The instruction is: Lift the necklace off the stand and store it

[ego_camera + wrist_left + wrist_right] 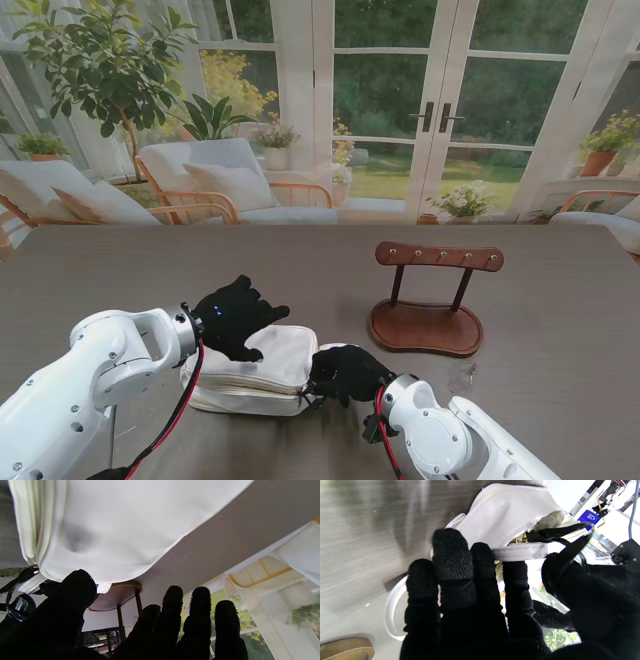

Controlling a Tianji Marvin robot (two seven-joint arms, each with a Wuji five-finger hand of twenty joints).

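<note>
Necklace: you can't confirm it from the stand view. The wooden stand [428,298] has bare pegs, so it's off. In the right wrist view there's a pale gold tangle at the pouch mouth [520,538] that could be the chain, but it's too small to call.

Left to right:

- Left hand [233,316] hovers over the far left corner of the white zip pouch [255,368], fingers spread, palm above the fabric. It grips nothing, and doesn't pin the pouch. In the left wrist view the fingertips [172,600] hang past the pouch edge over bare table [150,270]. Risk: if the pouch gets tugged, a hovering palm may not hold it and it slides toward you.
- Right hand [345,373] is closed on the pouch's right end, with fingers [452,562] curled over the white rim of the opening and the thumb opposing. Risk: if the chain is sitting right at the lip, pulling the rim or closing the zip could snag it or flick it out.
- Something small and clear lies on the table near the stand's base [462,376]; can't identify it. If that's part of the jewellery, it's not stored.

Verify the chain is fully inside before you close.
</note>
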